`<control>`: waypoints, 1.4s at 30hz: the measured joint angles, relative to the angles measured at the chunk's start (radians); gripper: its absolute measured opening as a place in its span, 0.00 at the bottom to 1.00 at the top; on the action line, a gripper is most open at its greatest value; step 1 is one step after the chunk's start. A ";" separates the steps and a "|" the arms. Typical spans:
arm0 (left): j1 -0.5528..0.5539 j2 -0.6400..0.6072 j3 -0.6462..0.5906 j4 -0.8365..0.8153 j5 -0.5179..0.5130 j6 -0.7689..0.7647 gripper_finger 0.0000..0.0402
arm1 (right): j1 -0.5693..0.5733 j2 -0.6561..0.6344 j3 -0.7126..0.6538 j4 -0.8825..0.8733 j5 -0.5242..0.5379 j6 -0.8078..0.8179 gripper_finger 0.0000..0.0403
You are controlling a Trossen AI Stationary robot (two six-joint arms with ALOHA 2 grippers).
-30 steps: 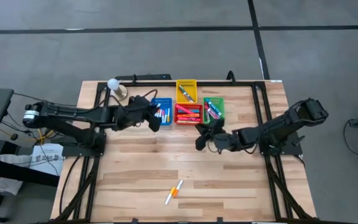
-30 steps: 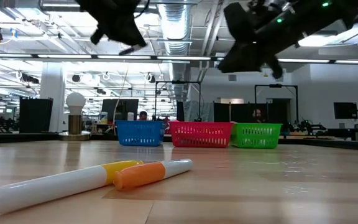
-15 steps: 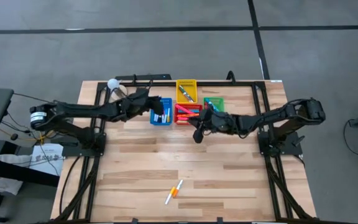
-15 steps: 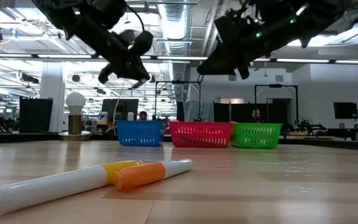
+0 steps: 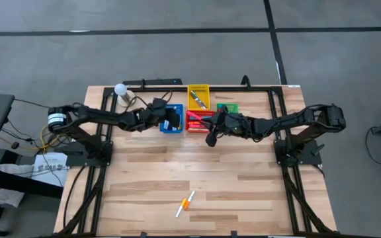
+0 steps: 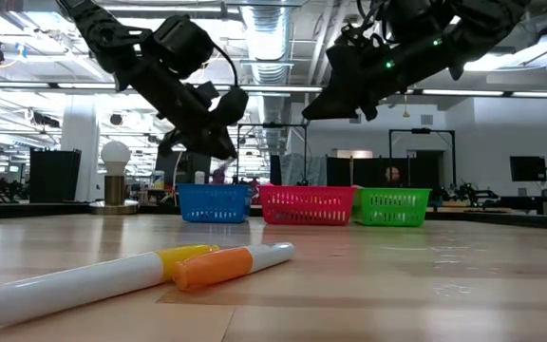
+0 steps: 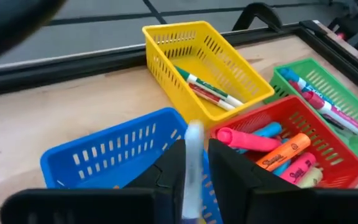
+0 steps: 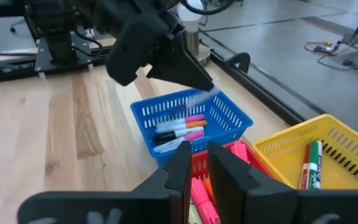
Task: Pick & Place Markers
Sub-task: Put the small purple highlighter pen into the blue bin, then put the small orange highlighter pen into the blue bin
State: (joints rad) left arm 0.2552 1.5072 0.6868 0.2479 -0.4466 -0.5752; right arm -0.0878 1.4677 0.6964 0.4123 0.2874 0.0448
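Note:
My left gripper (image 7: 193,146) hangs over the blue bin (image 7: 114,155), shut on a pale marker (image 7: 194,134); the right wrist view shows it (image 8: 199,87) above that bin's markers (image 8: 182,127). My right gripper (image 8: 195,155) hovers over the red bin (image 5: 199,120); its fingers are nearly together, with nothing seen between them. Two loose markers, an orange-capped one (image 6: 231,265) and a yellow-capped one (image 6: 93,282), lie flat on the table near its front edge (image 5: 186,203). My left gripper pinches the pale marker's barrel (image 7: 194,163) between its two fingers. The marker lies along the fingers and juts out past their tips. It is clear of the blue bin below, and the fingers slant down from the table's left.
The yellow bin (image 5: 198,94) with markers stands behind the red one, and the green bin (image 5: 228,109) to its right. A white bulb-shaped object (image 5: 120,89) stands at the far left. Bare wood (image 5: 197,172) spreads between the bins and the loose markers.
My left gripper has come down with its marker, close above the blue bin, and rolled a little. My right gripper has swung toward the far edge, from the open table to above the red bin, rolling as it went.

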 joint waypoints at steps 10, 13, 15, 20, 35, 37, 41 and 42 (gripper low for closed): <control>0.000 -0.033 0.000 -0.002 0.031 0.058 0.30 | -0.015 0.000 0.000 0.000 0.000 -0.043 0.11; -0.001 -0.054 0.000 -0.002 0.140 0.074 0.32 | -0.015 0.000 0.000 0.001 0.000 -0.038 0.11; -0.012 -0.082 0.000 -0.001 0.242 0.100 0.32 | -0.014 -0.001 0.000 0.003 0.000 -0.034 0.11; -0.097 -0.187 0.000 -0.005 0.398 0.099 0.29 | -0.002 -0.001 0.000 0.030 0.000 0.050 0.11; -0.669 -0.376 0.000 -0.009 0.304 0.101 0.26 | 0.155 -0.002 0.095 0.021 -0.078 -0.125 0.13; -0.727 -0.376 0.000 -0.008 0.259 0.100 0.26 | 0.182 -0.002 0.121 -0.005 -0.078 -0.061 0.13; -0.821 -0.376 0.000 -0.003 0.157 0.100 0.26 | 0.235 -0.002 0.137 -0.008 -0.079 0.066 0.12; -0.836 -0.376 0.000 -0.002 0.136 0.100 0.26 | 0.245 -0.002 0.138 -0.008 -0.079 0.094 0.12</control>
State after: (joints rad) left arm -0.5808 1.1316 0.6872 0.2457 -0.3107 -0.4747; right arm 0.1576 1.4662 0.8339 0.4039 0.2089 0.1388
